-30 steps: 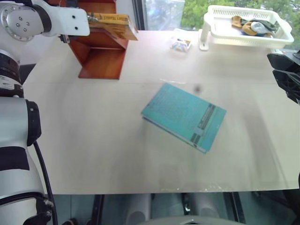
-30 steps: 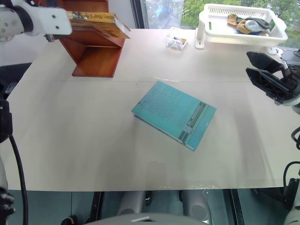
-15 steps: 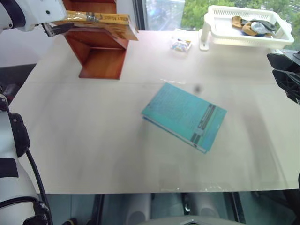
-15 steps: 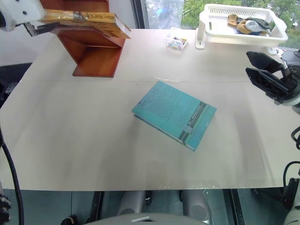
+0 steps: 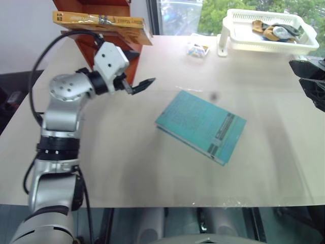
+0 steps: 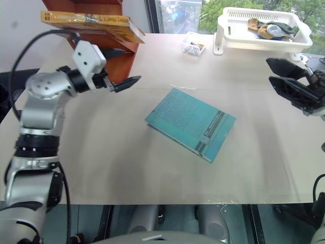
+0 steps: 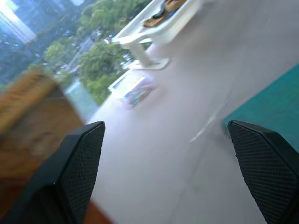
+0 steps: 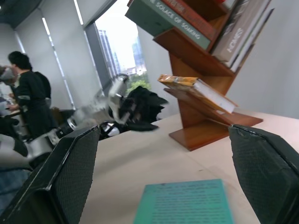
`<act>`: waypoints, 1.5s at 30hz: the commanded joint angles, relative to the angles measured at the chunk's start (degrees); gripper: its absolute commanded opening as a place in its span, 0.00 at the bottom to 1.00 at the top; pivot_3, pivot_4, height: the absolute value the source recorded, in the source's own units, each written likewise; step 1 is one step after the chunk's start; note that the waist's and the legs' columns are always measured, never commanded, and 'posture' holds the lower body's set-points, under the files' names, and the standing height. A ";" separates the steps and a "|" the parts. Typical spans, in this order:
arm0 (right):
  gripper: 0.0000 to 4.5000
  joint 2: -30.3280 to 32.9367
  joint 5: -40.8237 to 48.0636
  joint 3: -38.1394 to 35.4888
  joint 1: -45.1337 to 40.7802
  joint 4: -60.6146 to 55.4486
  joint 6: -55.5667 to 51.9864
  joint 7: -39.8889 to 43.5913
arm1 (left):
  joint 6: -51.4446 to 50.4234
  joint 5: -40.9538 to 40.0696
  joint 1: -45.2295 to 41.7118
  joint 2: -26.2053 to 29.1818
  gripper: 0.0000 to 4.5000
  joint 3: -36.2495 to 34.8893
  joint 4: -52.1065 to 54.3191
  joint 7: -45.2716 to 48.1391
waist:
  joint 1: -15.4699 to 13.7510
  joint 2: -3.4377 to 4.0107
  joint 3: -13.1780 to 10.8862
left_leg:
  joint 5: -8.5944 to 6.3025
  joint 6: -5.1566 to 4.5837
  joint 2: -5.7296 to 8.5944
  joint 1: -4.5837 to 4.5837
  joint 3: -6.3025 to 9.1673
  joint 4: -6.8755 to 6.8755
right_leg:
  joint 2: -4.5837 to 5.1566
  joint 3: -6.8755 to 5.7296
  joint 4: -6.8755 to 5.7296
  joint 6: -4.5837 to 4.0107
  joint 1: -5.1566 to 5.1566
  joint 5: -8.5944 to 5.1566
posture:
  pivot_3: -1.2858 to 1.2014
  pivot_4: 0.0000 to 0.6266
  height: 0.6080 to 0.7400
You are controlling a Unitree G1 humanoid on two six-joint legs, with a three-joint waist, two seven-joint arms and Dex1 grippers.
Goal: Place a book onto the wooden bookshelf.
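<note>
The thick yellow-orange book [image 6: 86, 20] lies on a slanted board of the reddish-brown wooden bookshelf [image 6: 109, 58]. The left gripper [image 6: 123, 83] has let go and come away from it, so the job looks done. Its two black fingers are wide apart, holding nothing, above the pale table [image 6: 152, 168].

Polished wood bookshelf [image 6: 109, 51]; glossy book [image 6: 91, 21] (plastic basket [image 6: 264, 38]).

Your pale desk [image 6: 152, 168] meets a bright window [image 5: 177, 15] with green trees [image 5: 223, 7] outside; white wall [image 5: 25, 35] left.
</note>
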State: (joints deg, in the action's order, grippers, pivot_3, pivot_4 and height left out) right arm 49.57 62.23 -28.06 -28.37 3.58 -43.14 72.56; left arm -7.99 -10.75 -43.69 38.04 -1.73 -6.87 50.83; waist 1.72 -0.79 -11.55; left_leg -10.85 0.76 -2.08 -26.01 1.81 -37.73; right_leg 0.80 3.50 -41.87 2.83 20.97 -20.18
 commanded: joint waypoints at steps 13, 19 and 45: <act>1.00 1.17 1.37 -1.92 0.37 -2.56 -0.37 1.62 | 25.32 11.91 -19.51 -21.23 0.99 4.73 -34.84 -24.83 | -0.76 0.05 0.04 | -0.02 -0.03 0.25 0.19 0.06 -0.15 | -0.03 -0.02 0.03 0.01 -0.32 0.01 | 0.52 0.24 1.00; 1.00 1.51 0.67 -2.04 0.73 -2.98 0.08 1.06 | 32.99 14.82 -24.95 -20.46 0.99 3.30 -49.37 -33.60 | -0.91 0.05 0.03 | -0.04 -0.07 0.34 0.10 0.07 -0.11 | 0.08 -0.06 0.14 0.02 -0.28 0.01 | 0.52 0.24 1.00; 1.00 -0.77 -6.86 1.92 7.20 -3.48 5.30 1.33 | 9.49 -0.73 4.48 -15.95 0.99 -0.82 -12.73 -17.09 | -0.46 0.08 0.05 | 0.03 0.05 0.28 0.18 0.09 0.19 | 0.12 -0.04 0.24 0.01 -0.26 0.00 | 0.52 0.24 1.00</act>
State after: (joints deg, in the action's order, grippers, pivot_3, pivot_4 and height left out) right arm 48.71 57.20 -26.07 -21.74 1.04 -39.91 73.49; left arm 5.68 -7.64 -40.66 20.61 -1.70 -28.78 30.50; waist 1.27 -0.72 -11.50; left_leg -10.73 0.96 -1.90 -25.81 1.92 -37.48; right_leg 0.92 3.51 -41.62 2.83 20.73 -20.18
